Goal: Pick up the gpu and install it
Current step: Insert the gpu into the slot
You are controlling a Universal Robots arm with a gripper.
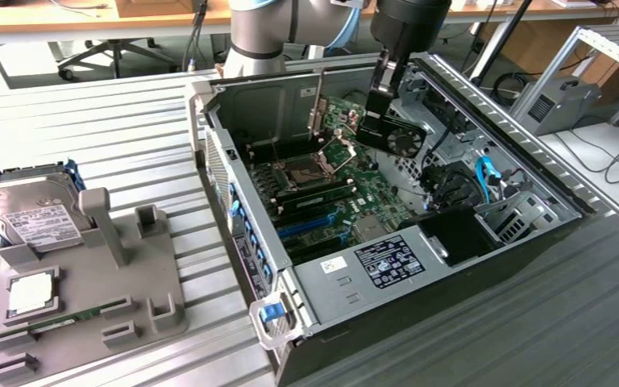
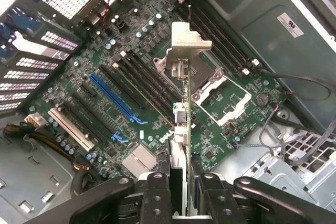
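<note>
Gripping the gpu (image 2: 181,111) edge-on, the end effector (image 2: 182,195) hangs above the motherboard (image 2: 105,59).

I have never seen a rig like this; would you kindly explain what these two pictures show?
The machine is a robot arm with a gripper at its end. One picture comes from a camera standing off the arm and looking down on a slatted table. The other comes from a camera on the arm's wrist, looking past the gripper's fingers.

On the table lies an open computer case with its motherboard exposed. At the exterior view's left, a grey tray holds a hard drive and some smaller parts.

The gripper is shut on the gpu, a card seen edge-on in the wrist view. It is held over the motherboard and is not yet in a slot.
</note>
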